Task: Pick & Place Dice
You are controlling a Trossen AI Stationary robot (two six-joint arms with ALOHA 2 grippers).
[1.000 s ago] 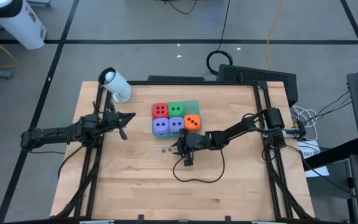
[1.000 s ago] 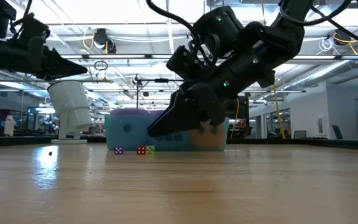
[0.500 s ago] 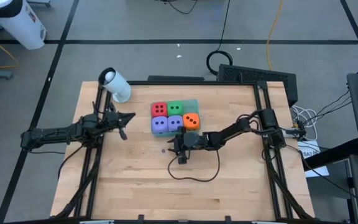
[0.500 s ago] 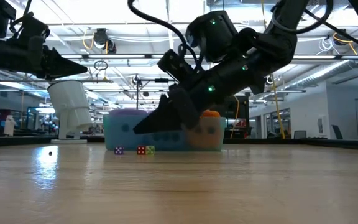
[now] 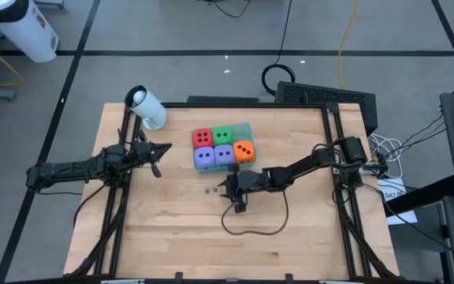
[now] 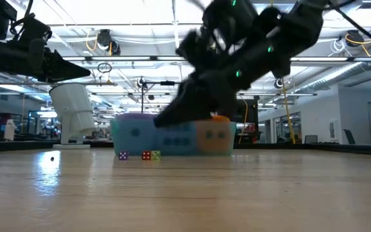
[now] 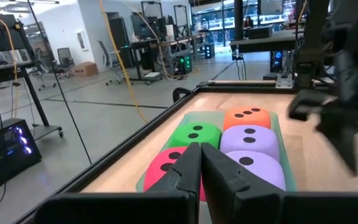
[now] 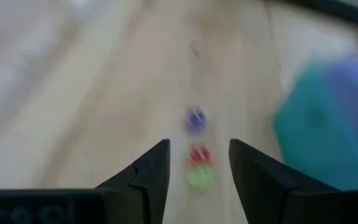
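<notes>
Right gripper (image 8: 194,171) hovers with fingers spread and empty; we judge the task nearly done (five soft pipped dice (image 5: 222,147) sit in the deep teal bin (image 5: 247,129)).

Five large dice (image 5: 223,147) in one bin (image 5: 249,131); three tiny dice (image 6: 146,155).

Bright overhead strip lighting; right wrist view motion-blurred.
</notes>
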